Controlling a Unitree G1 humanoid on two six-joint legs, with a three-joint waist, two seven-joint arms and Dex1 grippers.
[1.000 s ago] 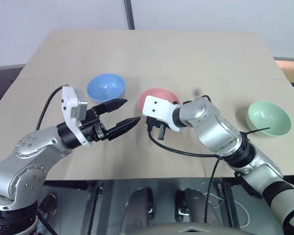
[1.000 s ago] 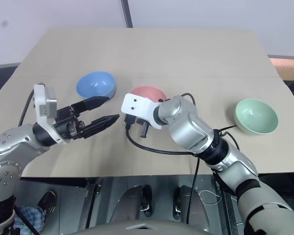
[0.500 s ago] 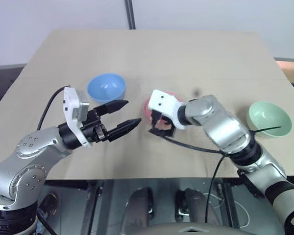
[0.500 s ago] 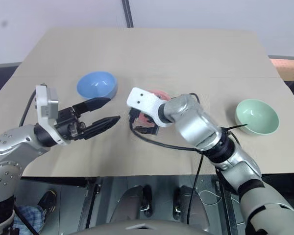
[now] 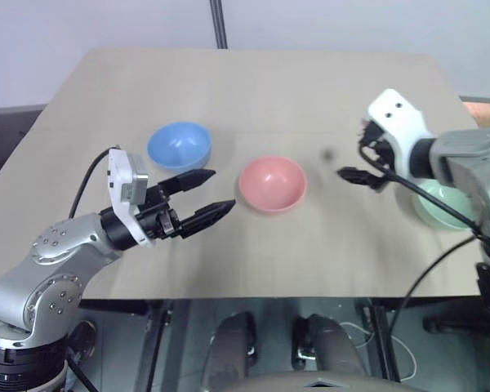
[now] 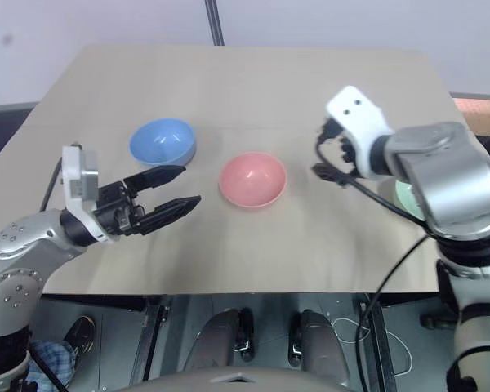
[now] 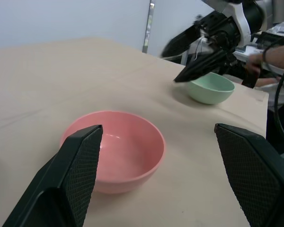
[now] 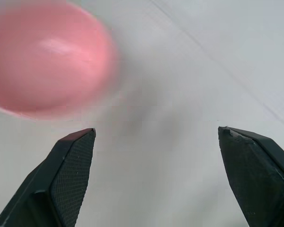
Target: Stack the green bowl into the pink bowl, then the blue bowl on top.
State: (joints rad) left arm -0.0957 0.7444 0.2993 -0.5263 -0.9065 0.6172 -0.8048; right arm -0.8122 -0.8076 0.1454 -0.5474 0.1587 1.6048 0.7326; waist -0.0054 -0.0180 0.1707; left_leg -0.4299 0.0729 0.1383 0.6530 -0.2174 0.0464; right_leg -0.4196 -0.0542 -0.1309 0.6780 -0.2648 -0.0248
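The pink bowl stands upright and empty in the middle of the table. Behind it to the left sits the blue bowl. At the right the green bowl rests on the table, largely covered by my right arm in the eye views. My left gripper hovers open and empty just left of the pink bowl, pointing at it. My right gripper hangs open and empty above the table, between the pink bowl and the green bowl, nearer the green one. Nothing lies inside any bowl.
The beige table has wide bare room behind the bowls; its front edge runs close below my arms. A black cable trails from my right arm. A person's arm shows beyond the table's right side.
My right gripper was shut at the pink bowl's near rim. It has since opened and swung up and to the right, toward the green bowl. The left gripper has stayed put.
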